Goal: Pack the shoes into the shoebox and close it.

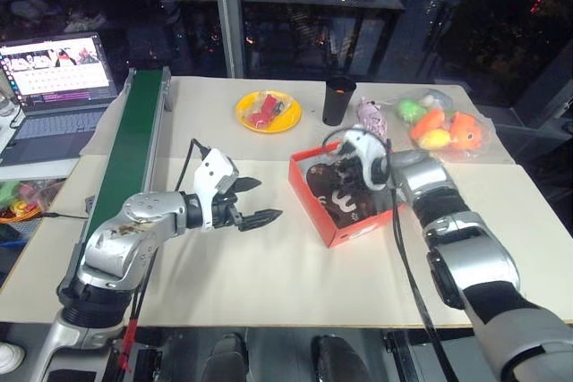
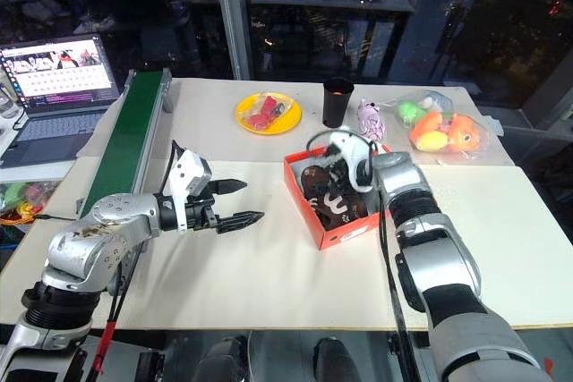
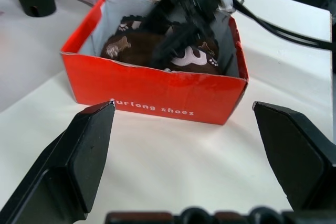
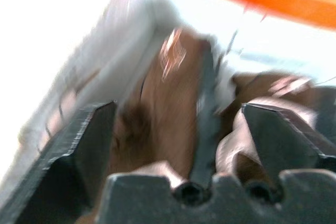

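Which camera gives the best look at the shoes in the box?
The left wrist view: the shoes lie side by side inside the shoebox, though the right gripper covers part. Both eye views show them smaller; the right wrist view shows them close, blurred.

- Pair of small dark brown shoes with pale trim (image 3: 157, 51): partly hidden behind the near wall of the red-orange cardboard shoebox (image 3: 157, 95) and behind the black-fingered right gripper (image 3: 181, 22) above them; smeared by blur in the right wrist view.
- Shoebox lid: cannot be made out.
- Open grey laptop (image 1: 54, 87): cut off at the picture's edge; screen content too small to read.
- Contents of the round yellow plate (image 1: 268, 112): red, too small to identify.
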`<state>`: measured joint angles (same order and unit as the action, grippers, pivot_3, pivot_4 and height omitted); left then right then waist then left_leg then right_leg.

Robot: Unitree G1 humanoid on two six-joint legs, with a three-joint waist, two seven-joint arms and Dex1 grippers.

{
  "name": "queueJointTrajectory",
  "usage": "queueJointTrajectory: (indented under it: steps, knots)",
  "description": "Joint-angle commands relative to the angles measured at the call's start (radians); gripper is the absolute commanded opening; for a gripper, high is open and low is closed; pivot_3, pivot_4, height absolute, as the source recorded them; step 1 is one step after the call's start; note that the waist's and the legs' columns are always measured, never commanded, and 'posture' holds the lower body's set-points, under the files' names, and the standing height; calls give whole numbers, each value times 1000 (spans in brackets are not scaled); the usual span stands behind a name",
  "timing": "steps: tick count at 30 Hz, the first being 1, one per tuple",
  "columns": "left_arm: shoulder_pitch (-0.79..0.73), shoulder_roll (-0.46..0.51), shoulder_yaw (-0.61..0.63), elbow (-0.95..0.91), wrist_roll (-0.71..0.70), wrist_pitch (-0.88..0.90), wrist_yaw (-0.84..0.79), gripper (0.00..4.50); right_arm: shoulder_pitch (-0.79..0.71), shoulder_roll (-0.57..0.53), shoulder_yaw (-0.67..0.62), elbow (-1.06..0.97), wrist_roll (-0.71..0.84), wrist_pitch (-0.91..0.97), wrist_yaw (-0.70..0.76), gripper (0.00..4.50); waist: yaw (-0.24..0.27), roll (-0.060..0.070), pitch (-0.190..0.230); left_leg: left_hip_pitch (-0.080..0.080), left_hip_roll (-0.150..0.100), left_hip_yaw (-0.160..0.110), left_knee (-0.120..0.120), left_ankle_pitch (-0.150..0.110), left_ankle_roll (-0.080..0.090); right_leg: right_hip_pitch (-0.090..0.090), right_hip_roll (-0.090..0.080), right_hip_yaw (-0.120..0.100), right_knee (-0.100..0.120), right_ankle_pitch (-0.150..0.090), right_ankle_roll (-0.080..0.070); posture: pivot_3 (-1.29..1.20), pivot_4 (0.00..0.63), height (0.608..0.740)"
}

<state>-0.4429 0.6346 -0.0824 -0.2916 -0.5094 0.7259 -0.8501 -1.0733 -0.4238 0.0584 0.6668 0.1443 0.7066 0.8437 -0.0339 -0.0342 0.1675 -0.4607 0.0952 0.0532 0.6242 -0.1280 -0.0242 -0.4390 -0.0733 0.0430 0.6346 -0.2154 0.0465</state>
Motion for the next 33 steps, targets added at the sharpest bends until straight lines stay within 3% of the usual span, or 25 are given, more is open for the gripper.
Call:
queueJointTrajectory:
  steps: [1, 5, 8, 11, 14, 17, 22, 28, 33]
  knots:
    - [-39, 16, -22, 11, 15, -42, -56, 4500, -2, -45, -210, -384, 155, 321, -96, 4441, 9, 1, 1, 0, 0, 0, 0, 0, 0, -1, 0, 0, 1, 0, 0, 0, 150, 736]
    - [-84, 15, -50, 70, 45, -78, -96, 4500, 87, -99, -339, -698, 249, 565, -159, 4441, 28, 1, 1, 0, 0, -1, -1, 0, 0, -2, 1, -1, 6, -4, -2, 0, 150, 736]
    - [-134, 5, -68, 134, 75, -115, -123, 4500, 244, -238, -409, -888, 246, 667, -191, 4441, 46, 1, 1, 0, 0, 0, 0, 0, 0, -2, 0, -1, 5, -5, -2, 0, 150, 736]
    - [-184, -15, -80, 206, 104, -146, -130, 4500, 451, -364, -498, -1044, 251, 751, -194, 3785, 63, 1, 1, 0, -5, 0, 1, 0, 0, -1, -5, -1, 4, -9, -7, 0, 150, 736]
    - [-214, -34, -88, 252, 125, -180, -145, 4500, 631, -394, -544, -1139, 256, 759, -209, 2624, 45, 1, 1, 0, -8, 1, 3, 0, 0, 0, -7, 2, 3, -9, -5, 0, 150, 736]
    - [-252, -63, -90, 298, 144, -204, -146, 4500, 850, -330, -545, -1205, 235, 673, -239, 1655, 36, 0, 0, 2, -8, -3, 3, 0, 0, 4, -5, 2, 2, -11, 3, 0, 150, 736]
    - [-274, -75, -84, 322, 169, -217, -149, 4500, 970, -207, -455, -1127, 165, 367, -310, 15, 12, 1, 0, 4, -9, -3, 3, 0, 1, 4, -5, 5, 2, -10, 5, 0, 150, 736]
    - [-276, -60, -65, 302, 177, -197, -142, 4500, 969, -143, -335, -878, 53, 14, -367, 15, 16, 1, 0, 4, -9, -4, 3, 0, 1, 4, -4, 5, 2, -10, 7, 0, 150, 736]
    - [-279, -47, -57, 287, 175, -180, -140, 4500, 938, -118, -304, -726, 15, -143, -402, 15, 20, 1, 0, 4, -10, -4, 3, 0, 1, 5, -4, 5, 1, -9, 8, 0, 150, 736]
